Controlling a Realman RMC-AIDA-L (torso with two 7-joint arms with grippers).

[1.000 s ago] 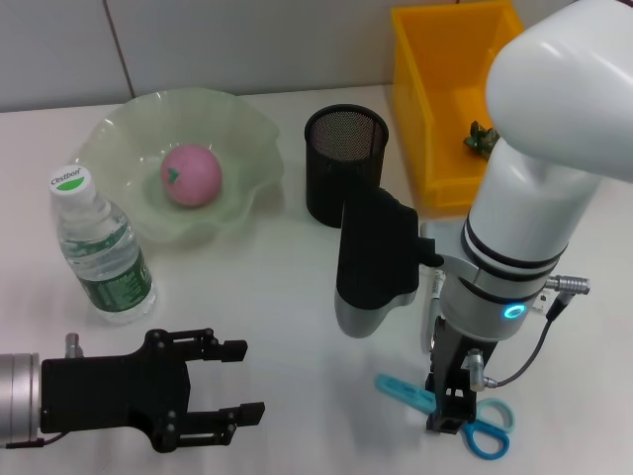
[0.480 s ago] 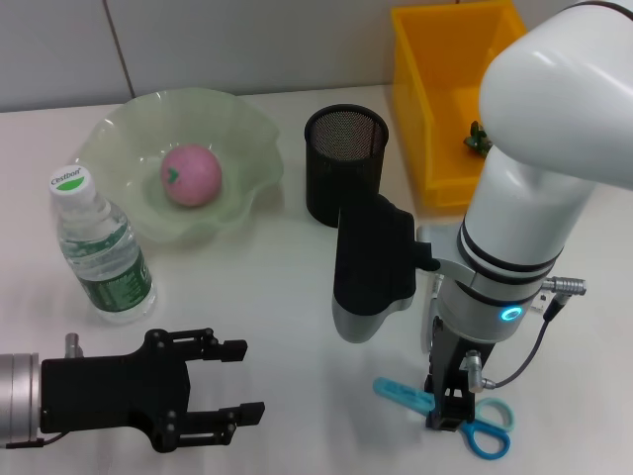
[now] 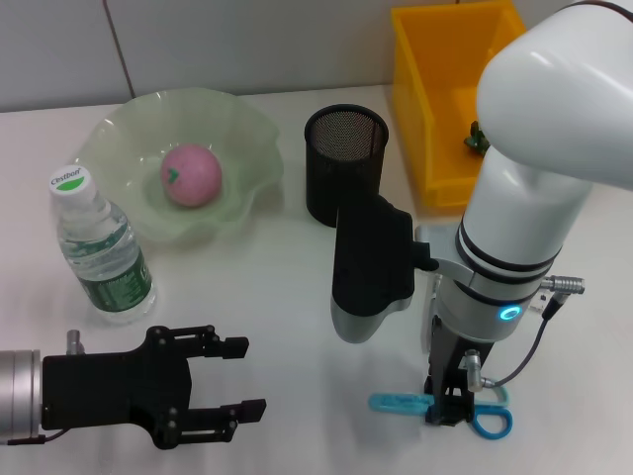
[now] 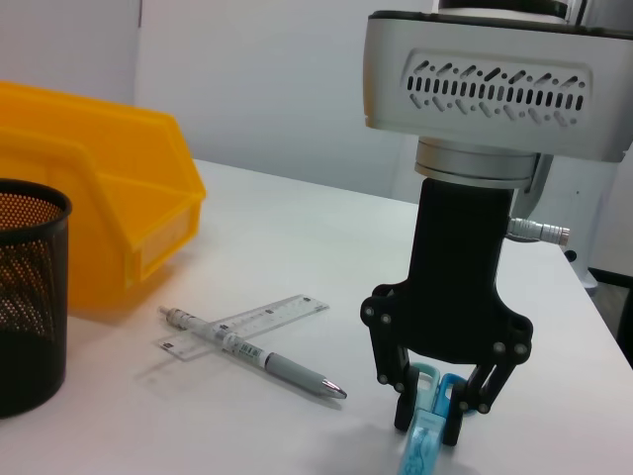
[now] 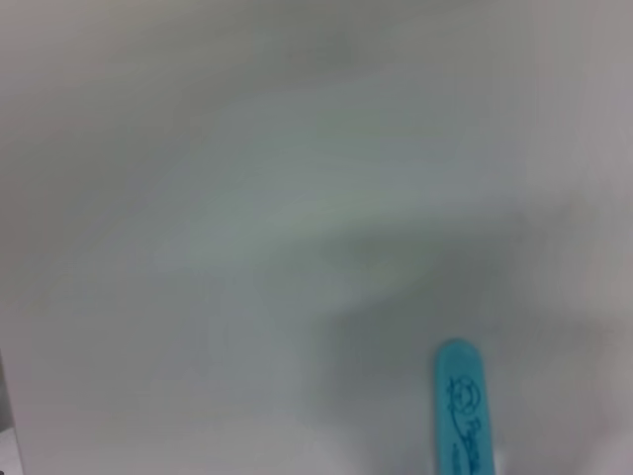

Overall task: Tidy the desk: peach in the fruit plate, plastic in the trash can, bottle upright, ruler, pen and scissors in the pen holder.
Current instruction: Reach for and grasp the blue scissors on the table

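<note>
Overhead, from the head view, we saw our right claw [image 3: 447,411] pointing straight down onto the blue plastic-handled scissors [image 3: 406,403], which lay flat on the white desk [image 3: 277,297] with their long axis running across in front of us: the sheathed blade end stuck out toward our left, the finger loop toward our right. The claw straddled them near the middle, so the grip crossed the long axis. The black wire-mesh pen holder [image 3: 344,163] stood well beyond, farther from us and toward our left of the claw. Our left claw [image 3: 227,378] hung open and empty near the front edge, well apart from the scissors; the right arm was plainly the nearer.

From the left wrist view, we saw the right claw [image 4: 432,421] standing upright with its fingers closed in on the scissors [image 4: 423,445], the pale blue sheath pointing out toward the camera. We judged it to have hold of them, with them at or barely off the desk. A grey pen [image 4: 252,352] lay across a clear plastic ruler [image 4: 277,315] between the claw and the holder [image 4: 30,297].

From the right wrist view, we saw only the rounded blue sheath tip [image 5: 460,406] over bare desk.
</note>
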